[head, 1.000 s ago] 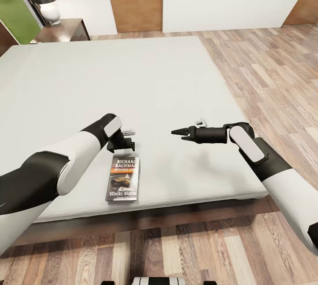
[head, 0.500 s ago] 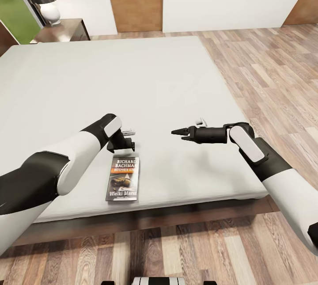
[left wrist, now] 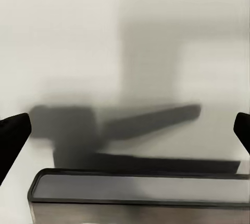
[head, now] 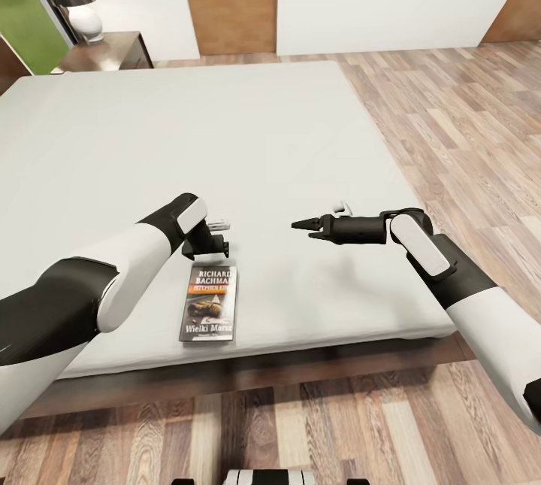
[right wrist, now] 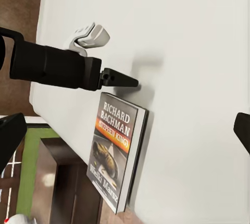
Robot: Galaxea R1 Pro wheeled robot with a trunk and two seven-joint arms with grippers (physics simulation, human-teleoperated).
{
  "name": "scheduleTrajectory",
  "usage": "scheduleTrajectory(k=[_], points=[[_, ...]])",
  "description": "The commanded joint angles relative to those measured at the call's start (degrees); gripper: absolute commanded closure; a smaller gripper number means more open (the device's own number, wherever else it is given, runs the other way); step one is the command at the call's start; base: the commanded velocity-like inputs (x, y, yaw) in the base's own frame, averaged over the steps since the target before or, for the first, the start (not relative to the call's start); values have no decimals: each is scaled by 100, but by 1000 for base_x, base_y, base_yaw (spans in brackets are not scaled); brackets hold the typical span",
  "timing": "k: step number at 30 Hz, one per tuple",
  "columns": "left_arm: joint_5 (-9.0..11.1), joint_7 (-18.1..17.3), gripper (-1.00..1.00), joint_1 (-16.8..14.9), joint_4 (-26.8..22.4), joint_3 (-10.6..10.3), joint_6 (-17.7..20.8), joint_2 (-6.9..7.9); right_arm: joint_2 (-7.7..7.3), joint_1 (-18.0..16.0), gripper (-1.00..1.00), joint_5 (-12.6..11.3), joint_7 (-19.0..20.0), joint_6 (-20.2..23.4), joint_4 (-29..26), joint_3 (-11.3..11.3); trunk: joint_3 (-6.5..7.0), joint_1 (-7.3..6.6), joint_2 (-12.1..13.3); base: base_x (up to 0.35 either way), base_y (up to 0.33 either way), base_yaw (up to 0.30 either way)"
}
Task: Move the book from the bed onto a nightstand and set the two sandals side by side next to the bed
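The book (head: 209, 303) lies flat near the front edge of the bed (head: 225, 131), cover up. My left gripper (head: 216, 247) points down at the mattress just beyond the book's top edge (left wrist: 135, 187), open, with its fingertips (left wrist: 13, 130) spread wide and nothing between them. My right gripper (head: 304, 230) hovers over the mattress to the right of the book, open and empty, pointing left toward it. The right wrist view looks along the bed at the book (right wrist: 117, 151) and the left gripper's finger (right wrist: 119, 80) above it. The sandals are out of view.
A nightstand (head: 105, 53) with a white lamp (head: 83, 19) stands at the bed's far left corner. Wood-plank floor (head: 466, 131) runs along the bed's right side and front. The dark bed frame (head: 248, 372) edges the mattress below the book.
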Motion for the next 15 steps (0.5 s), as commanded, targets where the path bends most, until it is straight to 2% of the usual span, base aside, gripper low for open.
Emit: scheduleTrajectory(k=[1, 7, 15], points=[[93, 19, -100, 4, -2, -13, -7, 3, -5, -5, -100, 48, 56, 1, 1, 9, -23, 34, -43, 0, 0, 0], [93, 19, -100, 4, -2, -14, -7, 3, -5, -5, -100, 48, 56, 0, 1, 9, -131, 165, -283, 0, 0, 0], [93, 19, -100, 4, -2, -13, -7, 3, -5, -5, -100, 48, 56, 0, 1, 9, -131, 165, -283, 0, 0, 0]])
